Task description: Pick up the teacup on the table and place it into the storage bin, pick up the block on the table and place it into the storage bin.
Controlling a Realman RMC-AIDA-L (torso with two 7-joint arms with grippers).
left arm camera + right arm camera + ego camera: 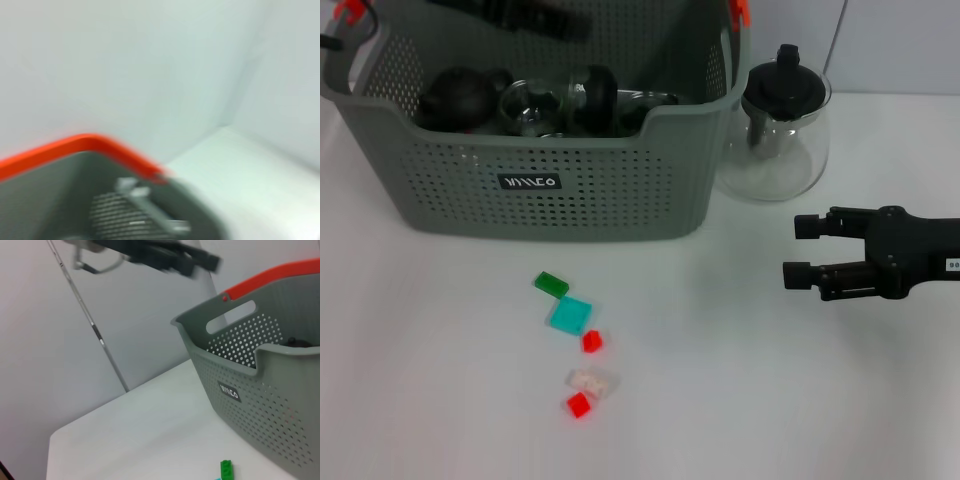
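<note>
Perforated plastic storage bin (550,170), rounded.

A bare test lab, it seems. A plain white bench (770,400) meets blank pale walls (150,315), and household props, a bin (570,190) and teapot (780,130), sit staged before a robot arm (910,255).

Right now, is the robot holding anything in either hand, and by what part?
The right hand is open and empty, above the table beside the blocks. The left hand is over the storage bin, also empty, though whether its grip is open cannot be told.
</note>
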